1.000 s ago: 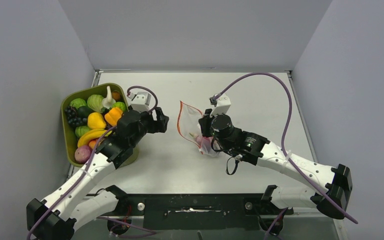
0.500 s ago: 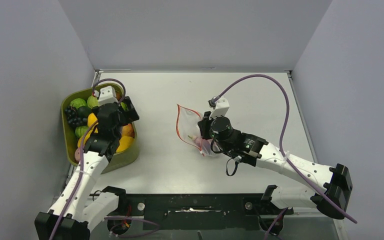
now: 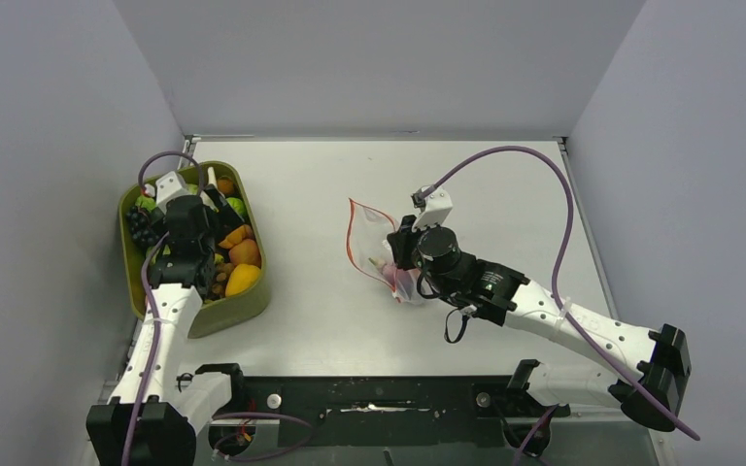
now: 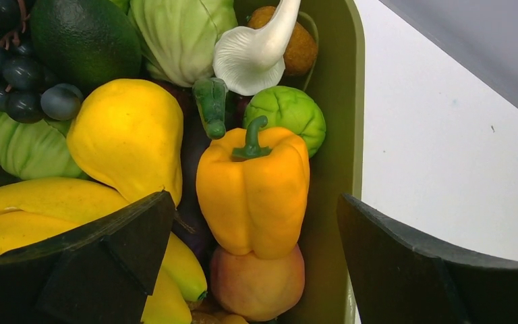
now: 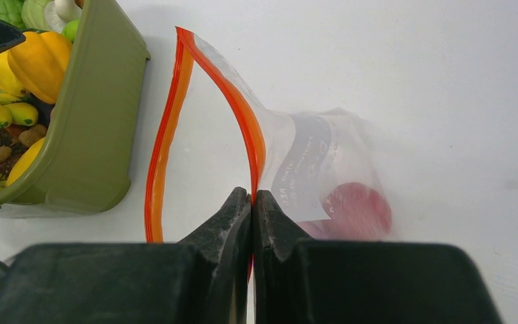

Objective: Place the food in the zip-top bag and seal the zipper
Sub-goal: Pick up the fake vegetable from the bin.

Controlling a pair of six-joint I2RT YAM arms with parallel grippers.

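We're hovering our left gripper (image 4: 253, 229), spread wide, over the food (image 4: 128, 135) in the tray (image 4: 337, 135); our right gripper (image 5: 251, 202) is pinching the zipper (image 5: 165, 135) of the zip-top bag (image 5: 310, 162).

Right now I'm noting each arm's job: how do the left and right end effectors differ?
The left end effector stands wide open and empty; the right end effector is shut on the zip-top bag by its red zipper. The left end effector hangs over the food in the olive tray; the right end effector works over the white table. Both have black fingers.
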